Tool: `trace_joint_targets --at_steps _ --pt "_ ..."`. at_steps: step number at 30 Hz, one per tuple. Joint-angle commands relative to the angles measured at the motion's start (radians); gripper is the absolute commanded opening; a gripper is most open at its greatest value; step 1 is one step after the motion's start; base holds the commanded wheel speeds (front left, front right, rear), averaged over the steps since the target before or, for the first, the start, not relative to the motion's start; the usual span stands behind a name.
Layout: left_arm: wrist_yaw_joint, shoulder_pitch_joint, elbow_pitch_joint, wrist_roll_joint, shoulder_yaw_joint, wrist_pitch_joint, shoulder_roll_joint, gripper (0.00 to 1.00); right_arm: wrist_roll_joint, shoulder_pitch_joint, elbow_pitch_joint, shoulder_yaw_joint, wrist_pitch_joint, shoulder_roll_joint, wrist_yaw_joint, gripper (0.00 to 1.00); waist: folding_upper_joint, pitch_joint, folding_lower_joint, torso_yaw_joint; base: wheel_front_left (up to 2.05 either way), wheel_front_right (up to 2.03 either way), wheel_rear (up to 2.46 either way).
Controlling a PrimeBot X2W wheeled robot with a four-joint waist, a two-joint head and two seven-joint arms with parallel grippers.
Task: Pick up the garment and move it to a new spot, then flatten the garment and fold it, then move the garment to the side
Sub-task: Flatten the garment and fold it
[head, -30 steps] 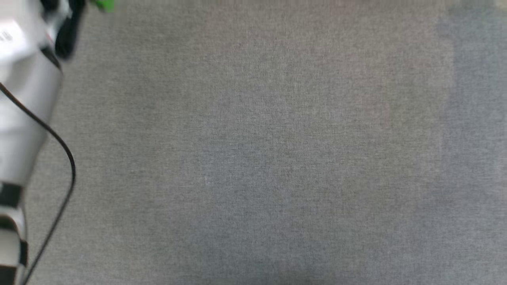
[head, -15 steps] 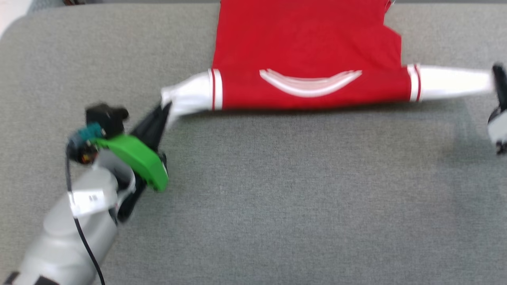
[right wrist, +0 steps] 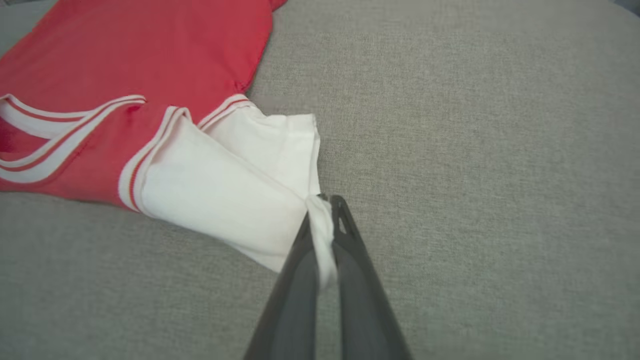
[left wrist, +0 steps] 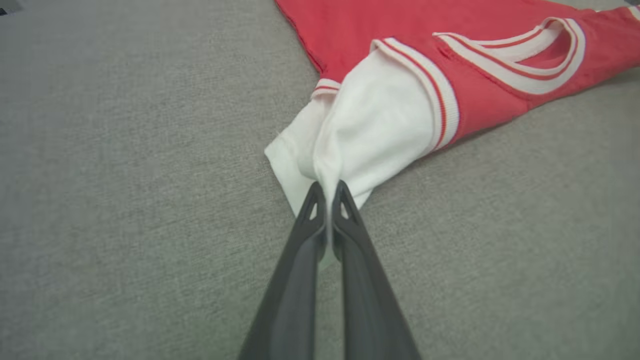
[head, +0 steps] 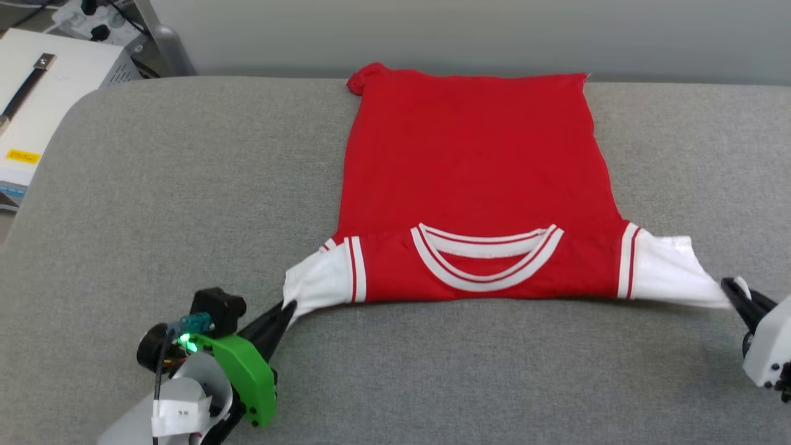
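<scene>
The garment (head: 476, 179), a red jersey with white short sleeves and a striped collar, lies spread on the grey cushion (head: 185, 185), collar end toward me, hem at the far edge. My left gripper (head: 285, 309) is shut on the tip of the left white sleeve (left wrist: 365, 125); cloth is pinched between its fingers (left wrist: 327, 192). At the lower right, my right gripper (head: 732, 289) is shut on the tip of the other white sleeve (right wrist: 235, 195), with a fold of cloth between its fingers (right wrist: 322, 202). Both sleeves are pulled outward and taut. No lettering shows on the upward side.
The grey cushion's rounded far left corner (head: 80, 105) borders a white box with a black strap (head: 37, 86) and some equipment behind it. A grey wall (head: 432, 31) runs behind the cushion. Bare cushion stretches left, right and in front of the garment.
The head camera has tilted up, from bare cushion to the whole garment. Both grippers stay shut on the sleeve tips, now lower in the picture with the jersey spread out.
</scene>
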Motion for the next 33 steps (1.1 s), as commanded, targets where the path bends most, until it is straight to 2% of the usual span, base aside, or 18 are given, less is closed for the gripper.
trace_joint_targets --at_steps 1,11,22,24,33 --pt "-0.002 0.028 0.003 0.009 -0.016 0.009 0.013 0.00 -0.007 0.034 -0.006 0.007 0.019 -0.012 -0.001 0.00 0.0000 -0.035 0.0001 0.011 0.00 0.00 0.00" --pt "0.004 0.106 -0.032 -0.013 -0.056 0.014 0.029 0.00 0.020 0.194 -0.037 -0.028 0.144 -0.035 -0.001 0.00 0.0000 -0.107 0.0001 0.025 0.00 0.00 0.00" --pt "0.071 0.169 -0.203 0.033 -0.077 0.001 0.055 0.00 0.016 0.356 -0.132 -0.127 0.310 -0.020 -0.001 0.00 0.0000 -0.124 0.0001 0.030 0.00 0.00 0.00" --pt "0.081 0.163 -0.235 0.040 -0.077 0.004 0.058 0.00 0.005 0.356 -0.153 -0.158 0.326 -0.013 -0.001 1.00 0.0000 -0.116 0.0001 0.035 0.00 0.00 0.00" --pt "0.145 0.112 -0.413 0.094 -0.061 0.010 0.084 0.00 -0.034 0.293 -0.318 -0.296 0.474 -0.012 -0.001 1.00 0.0000 -0.035 0.0001 0.080 0.00 0.00 0.00"
